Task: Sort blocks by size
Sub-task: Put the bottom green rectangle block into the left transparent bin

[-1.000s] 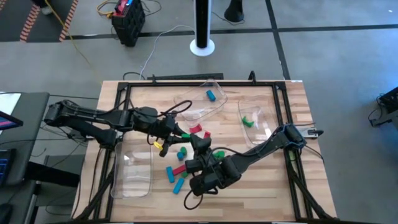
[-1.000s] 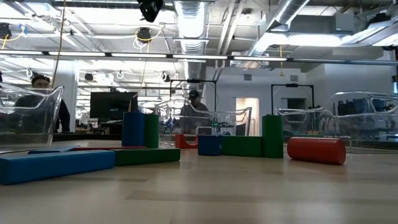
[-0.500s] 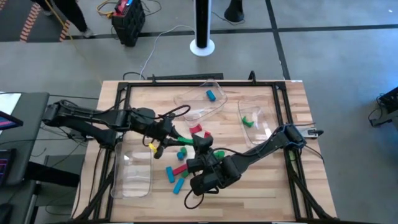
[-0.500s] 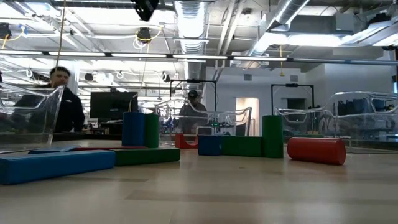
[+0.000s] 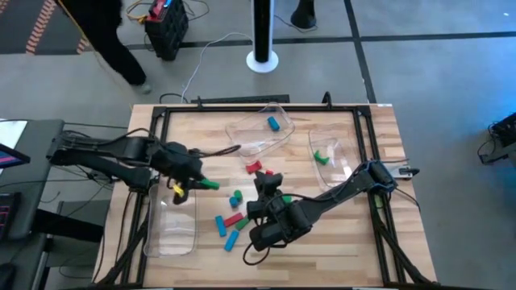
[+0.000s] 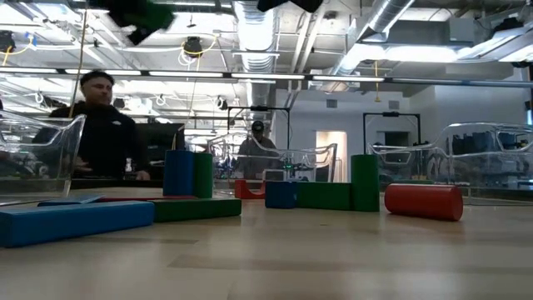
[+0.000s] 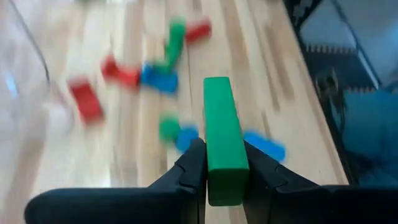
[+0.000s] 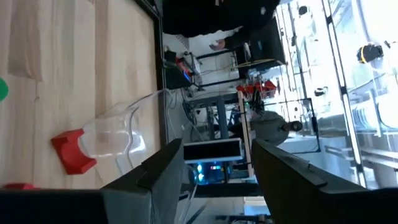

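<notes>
My left gripper [image 5: 193,184] is shut on a long green bar [image 5: 208,184] above the table, just to the right of the clear tray [image 5: 173,225] at the near left; the bar also shows in the left wrist view [image 7: 224,146] and at the top of the low view [image 6: 141,15]. My right gripper [image 5: 266,181] hangs open and empty over the loose pile. There red [image 5: 234,219], blue [image 5: 219,224] and green [image 5: 286,199] blocks lie on the table. My left gripper pinches the green bar's two long sides [image 7: 219,177] between its two fingers [image 7: 191,169], at one end of the bar. The bar runs on along the fingers and juts out past their tips. It is lifted clear of the table, about level.
A clear tray [image 5: 258,135] at the far middle holds a blue block [image 5: 273,123]. A clear tray [image 5: 332,157] at the right holds a green block [image 5: 322,155]. Two red blocks [image 5: 255,167] lie near the far tray. A person [image 6: 104,133] moves behind the table's far left.
My left gripper has carried the green bar from over the pile toward the table's left edge, to beside the near-left tray, keeping it clear of the table. The person behind the table has walked along its far-left side.
</notes>
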